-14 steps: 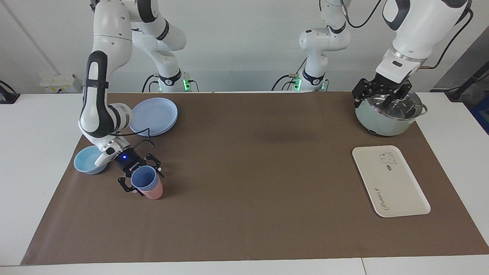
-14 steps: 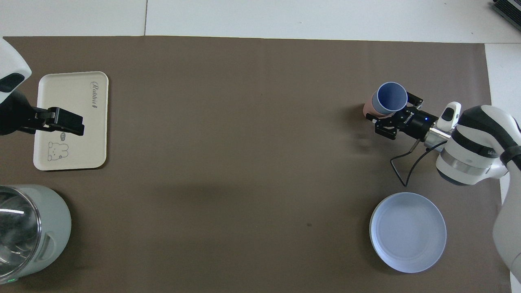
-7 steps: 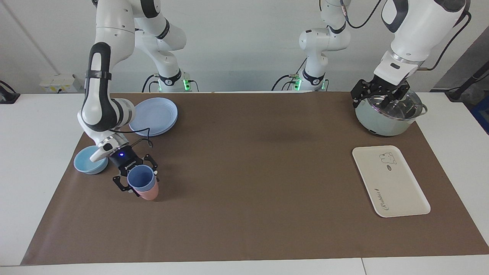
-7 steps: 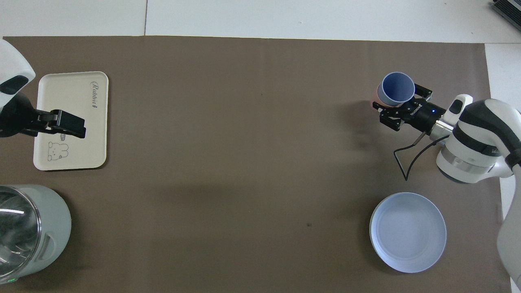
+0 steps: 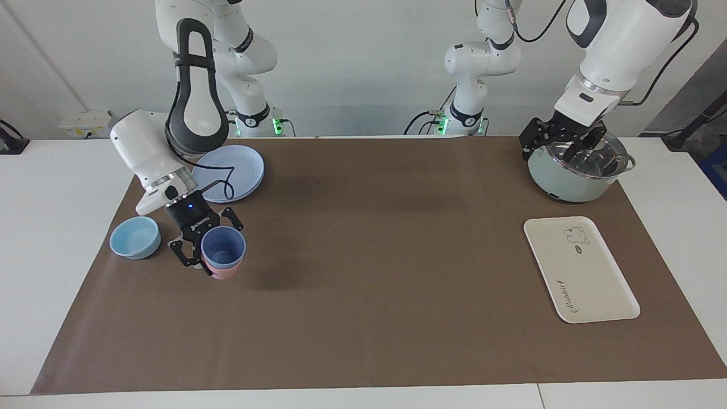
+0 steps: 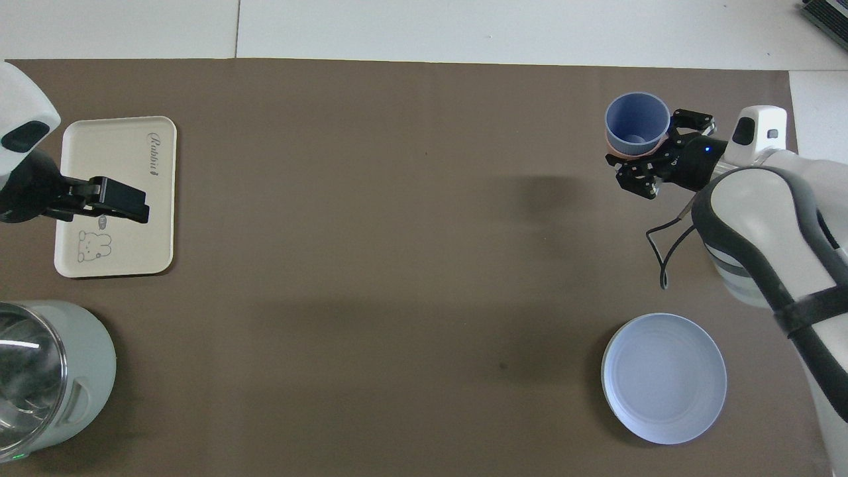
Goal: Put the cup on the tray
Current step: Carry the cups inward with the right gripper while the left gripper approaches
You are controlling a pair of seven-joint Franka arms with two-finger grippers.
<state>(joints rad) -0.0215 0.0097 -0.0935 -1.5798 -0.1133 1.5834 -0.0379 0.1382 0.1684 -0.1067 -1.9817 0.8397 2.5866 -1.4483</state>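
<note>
The periwinkle-blue cup (image 5: 223, 245) sits nested inside a pink tumbler (image 5: 222, 273). My right gripper (image 5: 209, 243) is shut around this stack and holds it in the air over the mat at the right arm's end, with its shadow on the mat below. In the overhead view the cup (image 6: 637, 122) shows open side up beside the right gripper (image 6: 656, 151). The cream tray (image 5: 590, 278) with the bear drawing lies flat at the left arm's end; it also shows in the overhead view (image 6: 126, 165). My left gripper (image 5: 559, 142) is open and waits in the air near the tray.
A pale green pot (image 5: 568, 179) with a glass lid stands nearer to the robots than the tray. A round blue plate (image 5: 233, 170) and a light-blue bowl (image 5: 135, 237) lie at the right arm's end. A brown mat (image 5: 369, 284) covers the table.
My right gripper has risen with the nested cups, lifting them off the mat and tilting them. The left gripper has barely shifted.
</note>
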